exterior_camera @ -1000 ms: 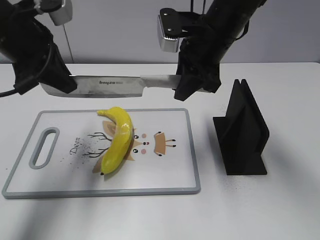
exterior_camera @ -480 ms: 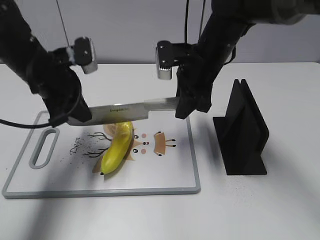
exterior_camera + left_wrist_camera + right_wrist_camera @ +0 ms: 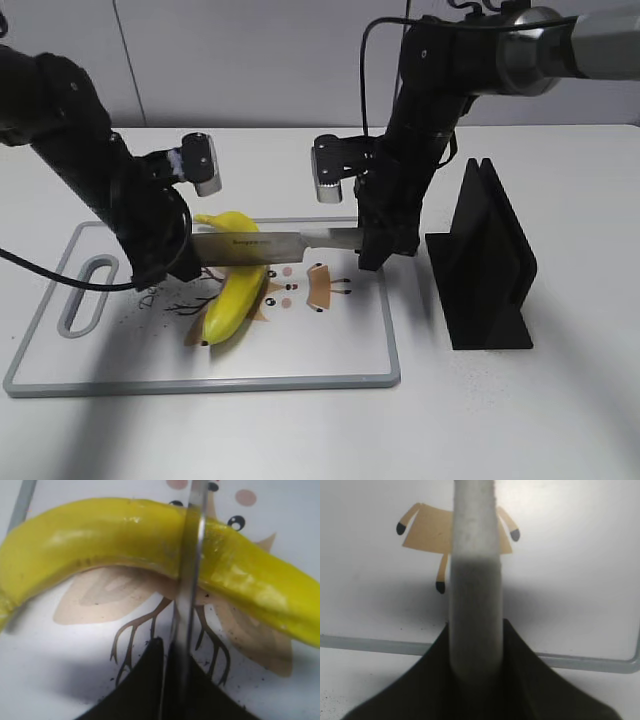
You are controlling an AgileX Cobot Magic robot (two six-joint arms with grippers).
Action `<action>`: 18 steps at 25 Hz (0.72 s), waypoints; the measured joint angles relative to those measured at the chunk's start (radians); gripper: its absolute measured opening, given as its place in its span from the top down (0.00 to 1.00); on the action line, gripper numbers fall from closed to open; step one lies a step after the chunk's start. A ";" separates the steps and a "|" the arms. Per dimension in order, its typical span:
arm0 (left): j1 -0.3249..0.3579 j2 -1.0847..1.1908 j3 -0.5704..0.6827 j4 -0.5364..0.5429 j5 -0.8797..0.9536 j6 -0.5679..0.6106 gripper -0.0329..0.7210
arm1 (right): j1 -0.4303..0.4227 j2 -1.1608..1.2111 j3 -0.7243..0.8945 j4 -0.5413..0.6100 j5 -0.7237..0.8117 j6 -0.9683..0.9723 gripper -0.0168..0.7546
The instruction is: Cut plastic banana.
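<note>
On a white tabletop [image 3: 520, 420] before a grey wall, both pincers, left [image 3: 172, 262] and right [image 3: 372, 250], clamp a steel kitchen knife [image 3: 275, 245] across the glossy yellow plastic banana [image 3: 232, 290].

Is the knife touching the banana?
Touching. The left wrist view shows the knife blade pressed across the plastic banana, with no gap between them.

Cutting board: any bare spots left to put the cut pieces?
On the grey-rimmed white cutting board, free patches: the front strip below the yellow plastic banana, and the front right corner. Crowded: the middle, where the steel knife held by left gripper and right gripper crosses the banana.
</note>
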 joint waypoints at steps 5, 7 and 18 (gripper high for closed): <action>-0.001 -0.023 0.009 0.021 -0.008 -0.001 0.94 | 0.005 -0.027 0.008 -0.003 -0.016 0.007 0.76; -0.001 -0.051 0.015 0.030 -0.004 -0.002 0.94 | 0.007 -0.052 0.013 -0.004 -0.018 0.011 0.77; -0.001 -0.303 0.016 0.056 0.131 -0.008 0.95 | 0.011 -0.266 0.014 0.012 0.041 0.011 0.77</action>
